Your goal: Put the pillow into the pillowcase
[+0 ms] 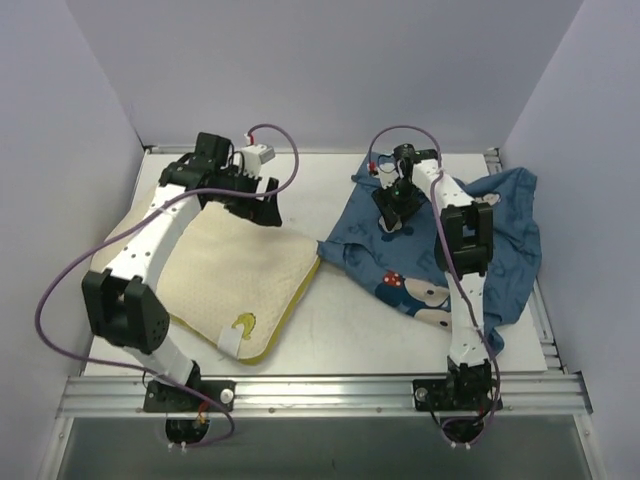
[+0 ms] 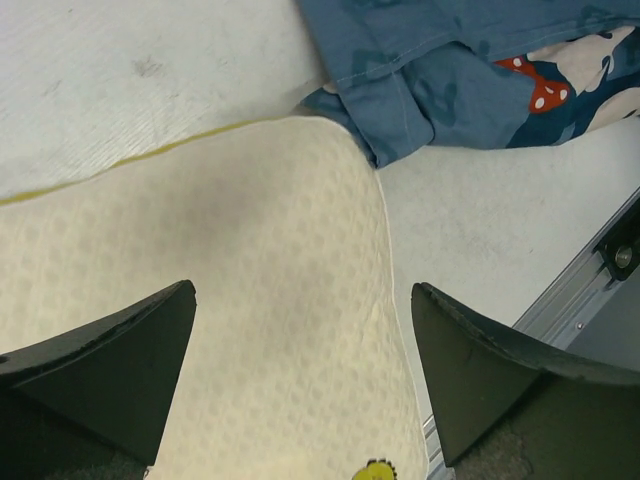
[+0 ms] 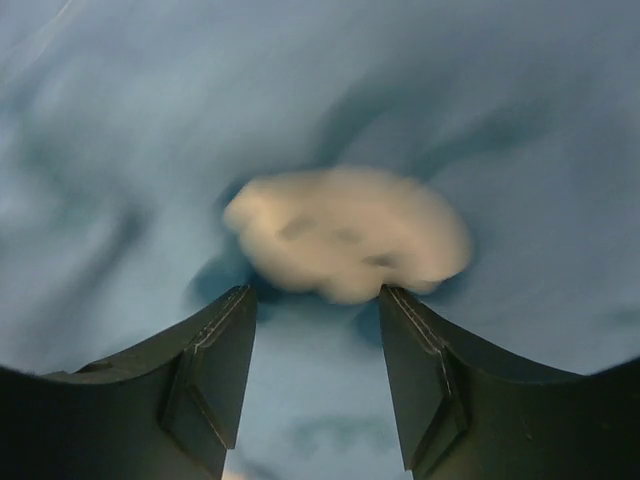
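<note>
The cream quilted pillow (image 1: 225, 275) with yellow piping lies flat on the left of the table; it fills the left wrist view (image 2: 260, 260). The blue printed pillowcase (image 1: 500, 240) lies crumpled on the right, its near corner touching the pillow's right corner (image 2: 440, 80). My left gripper (image 1: 250, 205) hovers open over the pillow's far edge, with nothing between its fingers (image 2: 110, 360). My right gripper (image 1: 392, 215) is open, pointing down close above the pillowcase cloth (image 3: 320, 120), its fingertips (image 3: 235, 320) beside a white printed patch (image 3: 350, 232).
A small white box (image 1: 258, 155) with a cable is mounted on the left arm's wrist. Purple cables loop from both arms. A metal rail (image 1: 320, 390) runs along the near edge. Walls enclose the table on three sides.
</note>
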{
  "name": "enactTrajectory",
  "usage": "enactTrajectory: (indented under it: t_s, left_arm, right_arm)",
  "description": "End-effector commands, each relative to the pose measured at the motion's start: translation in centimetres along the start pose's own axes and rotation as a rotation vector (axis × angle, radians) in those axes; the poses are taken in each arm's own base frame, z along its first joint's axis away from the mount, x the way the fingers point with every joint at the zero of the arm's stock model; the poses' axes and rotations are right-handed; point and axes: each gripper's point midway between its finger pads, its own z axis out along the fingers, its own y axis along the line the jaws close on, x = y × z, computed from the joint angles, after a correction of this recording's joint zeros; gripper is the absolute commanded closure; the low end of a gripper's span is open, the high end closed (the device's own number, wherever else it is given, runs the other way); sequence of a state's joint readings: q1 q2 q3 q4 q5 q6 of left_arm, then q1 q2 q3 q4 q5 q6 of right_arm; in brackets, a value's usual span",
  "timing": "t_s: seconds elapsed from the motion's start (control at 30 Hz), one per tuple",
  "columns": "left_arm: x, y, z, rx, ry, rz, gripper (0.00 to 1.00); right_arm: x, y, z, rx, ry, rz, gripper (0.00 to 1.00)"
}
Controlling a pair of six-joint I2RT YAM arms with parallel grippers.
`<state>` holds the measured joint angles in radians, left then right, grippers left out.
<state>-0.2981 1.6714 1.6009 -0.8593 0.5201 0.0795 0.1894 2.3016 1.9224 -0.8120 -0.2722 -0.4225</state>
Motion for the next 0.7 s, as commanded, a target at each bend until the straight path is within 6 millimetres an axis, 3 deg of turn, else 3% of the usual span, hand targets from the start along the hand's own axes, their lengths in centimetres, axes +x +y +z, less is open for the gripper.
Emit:
enactTrajectory:
  t_s: [0.0,0.03,0.1,0.13,0.2,0.27,0.3,0.33,0.37,0.4,0.43,0.47,0.5,0.53,0.67]
  left_arm:
    - [0.8,0.1,-4.6,-0.054,-0.019,0.03,0.03]
    - [1.1,0.3,-5.3,-0.06,-0.014,0.032,0.02]
    - [2.8,1.2,-6.5,-0.075,0.048,0.048,0.03]
    - [3.4,1.4,-7.0,-0.074,0.072,0.075,0.03]
    - [5.4,1.5,-8.2,-0.061,0.164,0.193,0.03]
    - [7.1,1.4,-9.5,-0.043,0.244,0.255,0.03]
    - [7.0,1.4,-10.1,-0.023,0.25,0.349,0.03]
    - [7.3,1.4,-10.5,-0.005,0.264,0.37,0.03]
    - [7.8,1.2,-10.8,0.018,0.288,0.378,0.03]
    - [7.7,1.3,-10.9,0.026,0.285,0.409,0.03]
    - [7.5,1.4,-10.9,0.025,0.269,0.421,0.03]
    - [7.3,1.4,-10.7,0.036,0.253,0.427,0.03]
    - [7.1,1.3,-10.5,0.037,0.241,0.429,0.03]
    - [7.2,1.4,-10.2,0.043,0.236,0.427,0.03]
    - [6.6,1.3,-8.9,0.084,0.199,0.405,0.03]
  right_arm:
    - [-2.5,-5.0,-1.3,0.154,-0.03,0.063,0.49]
    - [-4.6,-7.2,-1.3,0.205,-0.08,0.079,0.49]
    - [-5.9,-10.0,-1.5,0.303,-0.103,0.089,0.45]
    - [-6.5,-11.2,-0.5,0.336,-0.113,0.085,0.45]
    - [-8.0,-12.8,-1.5,0.421,-0.163,0.091,0.43]
    - [-9.3,-13.1,-3.0,0.465,-0.21,0.084,0.38]
    - [-9.3,-12.1,-3.3,0.416,-0.223,0.073,0.34]
    - [-10.1,-10.4,-6.4,0.361,-0.296,0.039,0.33]
    - [-9.7,-9.3,-7.4,0.33,-0.31,0.01,0.32]
    - [-7.3,-7.4,-6.1,0.257,-0.249,-0.021,0.3]
    - [-7.4,-4.9,-9.9,0.207,-0.323,-0.074,0.25]
    - [-6.4,-3.6,-10.6,0.18,-0.317,-0.129,0.23]
    - [-3.9,-1.3,-9.2,0.103,-0.257,-0.162,0.21]
    - [-2.6,0.7,-10.7,0.072,-0.246,-0.196,0.2]
    - [1.5,4.2,-8.7,-0.01,-0.096,-0.217,0.2]
